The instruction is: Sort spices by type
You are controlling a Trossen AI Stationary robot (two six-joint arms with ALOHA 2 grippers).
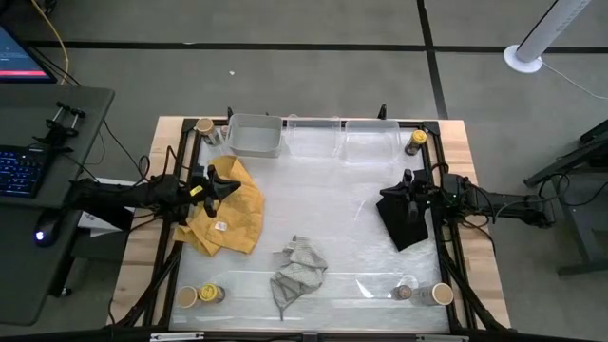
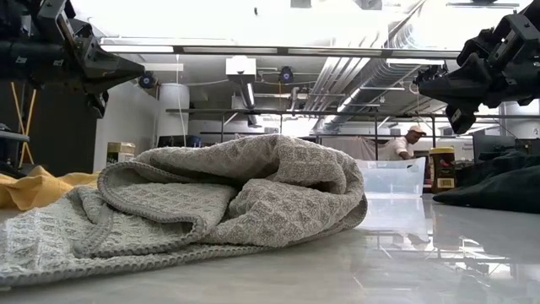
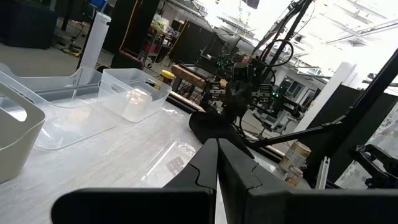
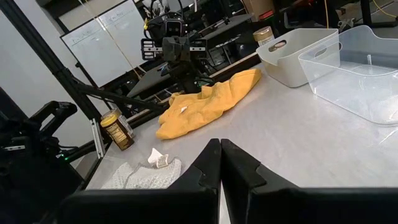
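The spices stand at the table's corners. A tan jar is at the far left and a dark jar with a yellow top at the far right. A tan jar and a dark gold-topped jar are at the near left. A small clear jar and a tan jar are at the near right. My left gripper hangs shut, level, above a yellow cloth. My right gripper hangs shut, level, above a black cloth. Their shut fingertips show in the left wrist view and the right wrist view.
A grey bin and two clear bins line the far edge. A crumpled grey cloth lies near the front middle. A person is in the room beyond the table.
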